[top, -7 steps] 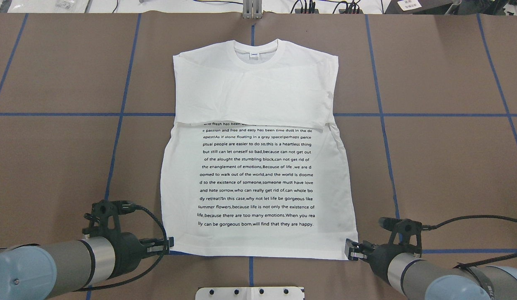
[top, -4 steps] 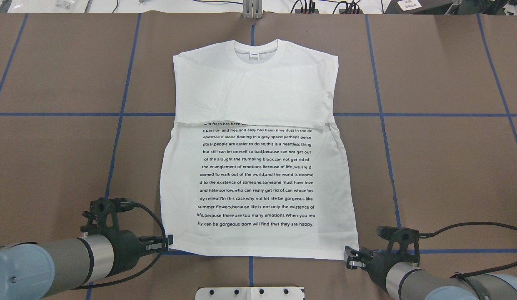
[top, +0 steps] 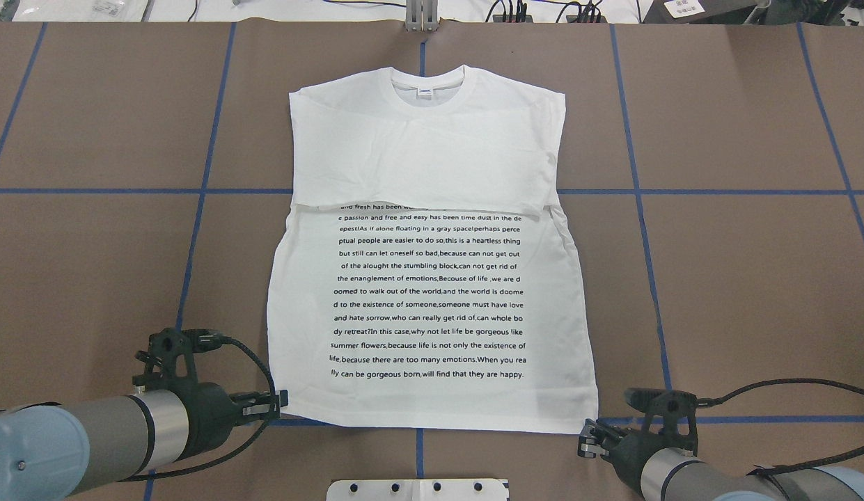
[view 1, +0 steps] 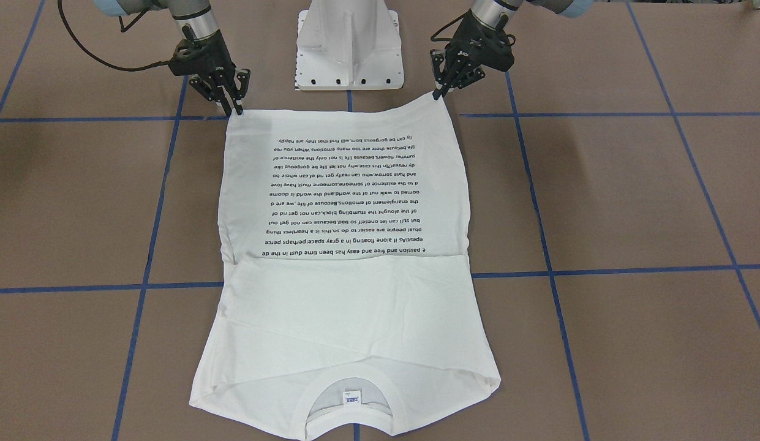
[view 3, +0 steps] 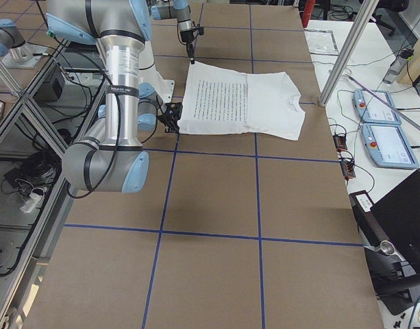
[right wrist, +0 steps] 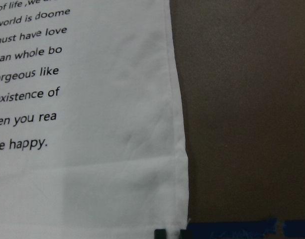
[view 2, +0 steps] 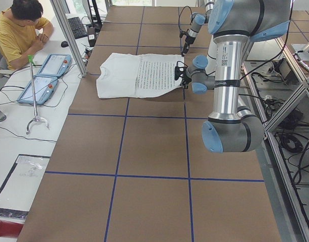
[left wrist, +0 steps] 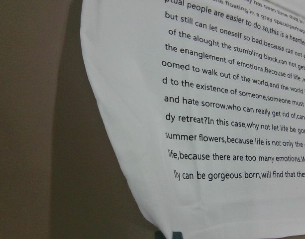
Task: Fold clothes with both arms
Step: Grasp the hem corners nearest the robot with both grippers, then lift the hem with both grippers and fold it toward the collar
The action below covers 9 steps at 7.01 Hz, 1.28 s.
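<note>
1. Your white T-shirt (top: 432, 292) lies spread flat in the middle of the table (top: 752, 278). Its collar (top: 428, 87) is on the side far from the robot and its hem is toward the robot's base.
2. Done, as I judge it: no sleeve sticks out at either side. A plain white layer lies across the chest below the collar and covers the top lines of the printed text (top: 429, 306), so the sleeves look already folded in.
3. Left to do: the body has not been folded end to end. The hem's left corner is lifted off the table and the lower print is in full view. You are roughly midway, I would say, with the hem-to-collar fold ahead.
4. The left gripper (top: 282, 402) holds the hem's left corner, raised above the table. Its jaws look narrow, and they pinch fabric.
5. The right gripper (top: 586, 438) sits low just beside the hem's right corner. Its wrist view shows that corner right at the fingertips. Here, a grip cannot be confirmed.
6. Before any further lift, check that both corners are truly held. One missed corner would likely drag the fold askew.
</note>
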{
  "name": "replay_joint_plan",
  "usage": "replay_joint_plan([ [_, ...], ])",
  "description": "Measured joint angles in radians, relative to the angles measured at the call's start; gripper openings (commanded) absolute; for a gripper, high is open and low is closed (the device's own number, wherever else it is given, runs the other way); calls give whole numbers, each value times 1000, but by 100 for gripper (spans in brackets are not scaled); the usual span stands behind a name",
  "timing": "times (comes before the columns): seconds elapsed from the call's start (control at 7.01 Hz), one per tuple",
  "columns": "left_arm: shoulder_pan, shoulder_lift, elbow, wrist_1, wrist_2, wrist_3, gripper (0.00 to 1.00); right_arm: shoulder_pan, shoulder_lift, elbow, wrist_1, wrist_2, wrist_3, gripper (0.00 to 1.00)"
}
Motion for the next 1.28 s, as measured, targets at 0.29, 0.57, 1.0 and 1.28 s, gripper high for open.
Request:
replay_joint_plan([
  [0.29, 0, 1, -3, 1, 0, 0, 0, 1, -1, 12, -21, 0, -1, 0],
  [0.57, -4, 8, -39, 12, -8, 4, 0, 9, -18, 139, -134, 25, -4, 0],
  [1.0, -20, 5, -301, 286, -98, 14, 0, 53, -12, 504, -479, 165, -4, 0],
  [1.28, -80, -22, -407, 427, -197, 26, 0, 190, 65, 634, -680, 334, -25, 0],
])
